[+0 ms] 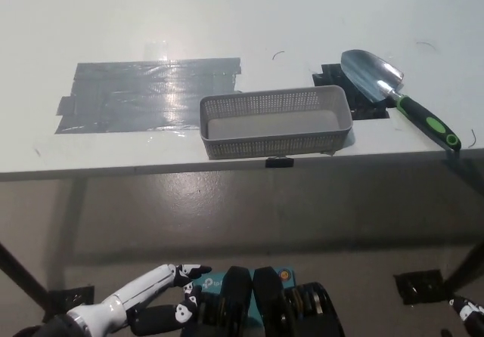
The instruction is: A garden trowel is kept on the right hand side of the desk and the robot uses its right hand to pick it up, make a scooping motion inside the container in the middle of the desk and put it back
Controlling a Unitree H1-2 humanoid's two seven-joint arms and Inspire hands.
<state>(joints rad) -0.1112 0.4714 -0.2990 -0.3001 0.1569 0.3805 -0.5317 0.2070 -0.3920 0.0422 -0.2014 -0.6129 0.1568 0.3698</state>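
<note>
Trowel (393, 95) lying beside container (276, 142), left hand (147, 292) spread low — right hand (469, 312) state unclear

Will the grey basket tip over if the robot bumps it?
Probably not: the mesh basket is low and wide. It looks empty and thin-walled, so likely light; a bump would probably slide it across the smooth white desk. It sits close to the desk's front edge, so a push toward the robot might drop it off.

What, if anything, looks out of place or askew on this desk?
The garden trowel lies diagonally, its handle end right by the desk's front edge, where it might slip. The mesh container also sits close to that edge. Nothing looks spilled or broken.
</note>
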